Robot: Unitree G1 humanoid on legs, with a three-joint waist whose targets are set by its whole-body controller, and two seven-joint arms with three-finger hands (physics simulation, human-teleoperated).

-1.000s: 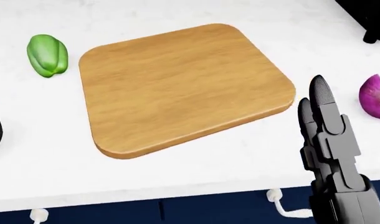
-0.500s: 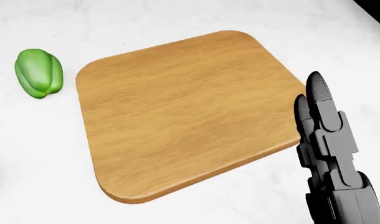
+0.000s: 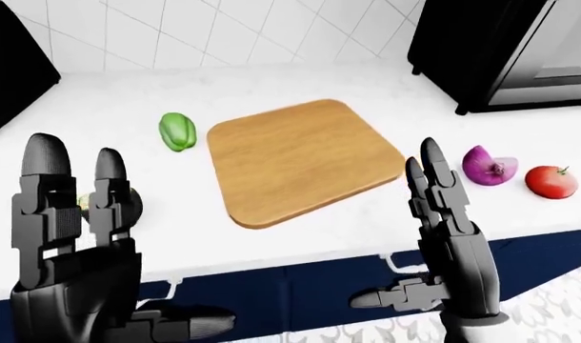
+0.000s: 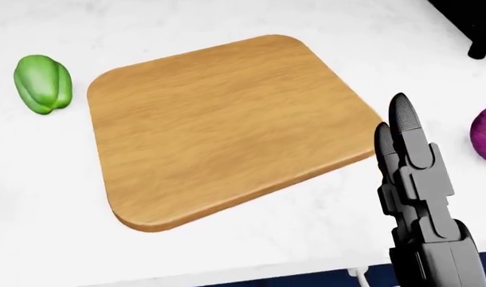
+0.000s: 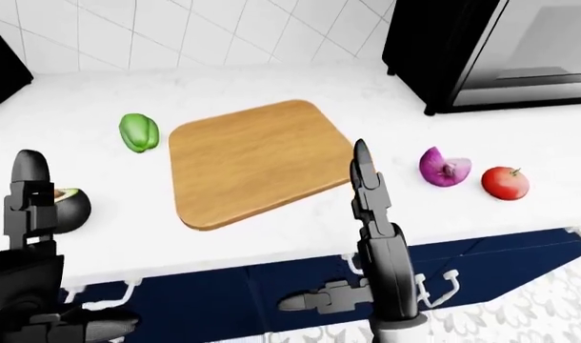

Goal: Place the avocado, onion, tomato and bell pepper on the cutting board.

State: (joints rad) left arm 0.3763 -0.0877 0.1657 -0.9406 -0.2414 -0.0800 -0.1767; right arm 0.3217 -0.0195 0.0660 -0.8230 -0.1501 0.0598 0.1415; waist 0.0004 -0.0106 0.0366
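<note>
The wooden cutting board (image 3: 300, 157) lies bare on the white counter. The green bell pepper (image 3: 177, 131) lies just left of it. The purple onion (image 3: 489, 166) and the red tomato (image 3: 551, 181) lie to the board's right. The halved avocado (image 5: 68, 205) sits at the left, partly behind my left hand. My left hand (image 3: 76, 214) is open and empty, fingers upright, low at the left. My right hand (image 3: 434, 186) is open and empty, raised by the board's right lower corner, left of the onion.
The white counter (image 3: 119, 107) ends at a lower edge above dark blue cabinet fronts (image 3: 291, 293). A black appliance (image 3: 500, 50) stands at the upper right. A dark object (image 3: 14, 64) stands at the upper left before the tiled wall.
The head view has shifted: the board and pepper sit a little higher and further left, and the onion shows again at the right edge. My right hand stays about where it was.
</note>
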